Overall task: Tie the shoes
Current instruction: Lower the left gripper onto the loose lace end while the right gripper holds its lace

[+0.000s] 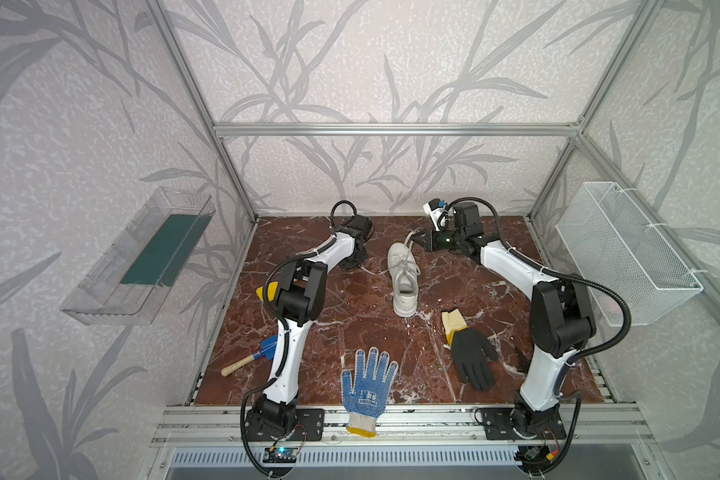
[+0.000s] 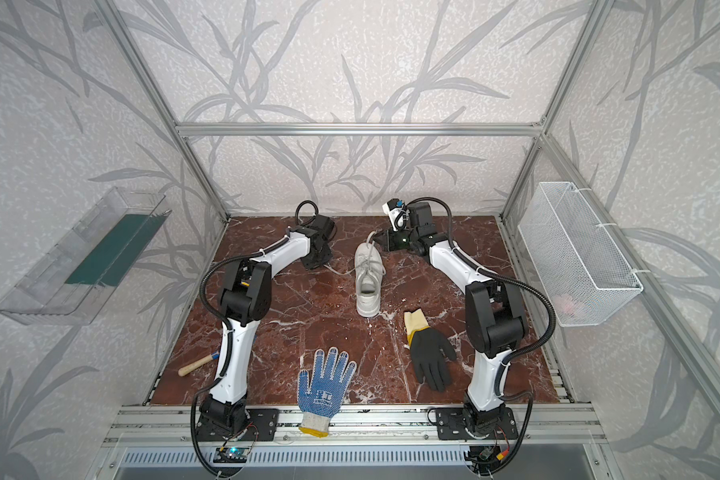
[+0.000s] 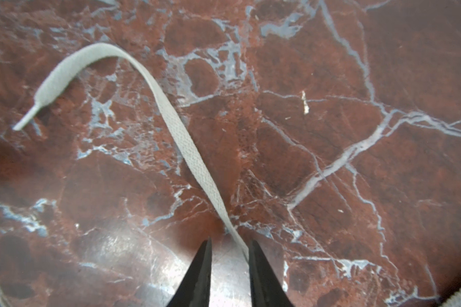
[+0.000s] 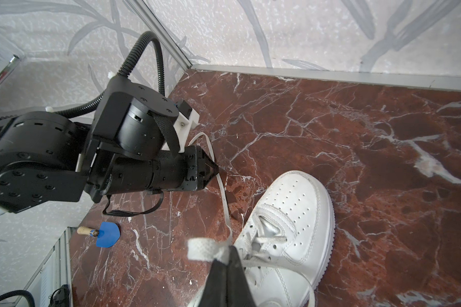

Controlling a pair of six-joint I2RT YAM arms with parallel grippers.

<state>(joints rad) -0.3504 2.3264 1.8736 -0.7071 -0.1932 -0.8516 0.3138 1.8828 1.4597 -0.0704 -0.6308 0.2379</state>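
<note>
At the back middle of the marble table (image 1: 350, 340), the shoe (image 1: 404, 282) is standing on its sole. Its toe is pointing toward the rear wall, its heel toward the front rail, and its laces are lying untied. Both top views are showing it between the two grippers.

The right gripper (image 4: 230, 251) is hovering just beside the toe, on the shoe's right. Its jaws are pressing together and pinching the held lace (image 4: 201, 248) close to its end. That lace is rising from the eyelets up to the fingertips.

The left gripper (image 3: 230, 243) is pointing down at the table on the shoe's left, with its tips at or just above the surface. Its jaws are standing slightly apart, with marble showing in the gap. The loose lace (image 3: 181, 138) is running between them and touching one finger (image 3: 258, 265). Beyond the tips this lace is curving across the table, and its tip is lying flat on the marble. The right wrist view is showing the same lace trailing from the shoe past the left gripper's tip.

Nearer the front, a dotted glove (image 1: 366, 386) is lying across the table edge and the rail. A black glove (image 1: 472, 359) is lying to the shoe's right front, and a trowel (image 1: 246, 361) is lying partly under the left arm.
</note>
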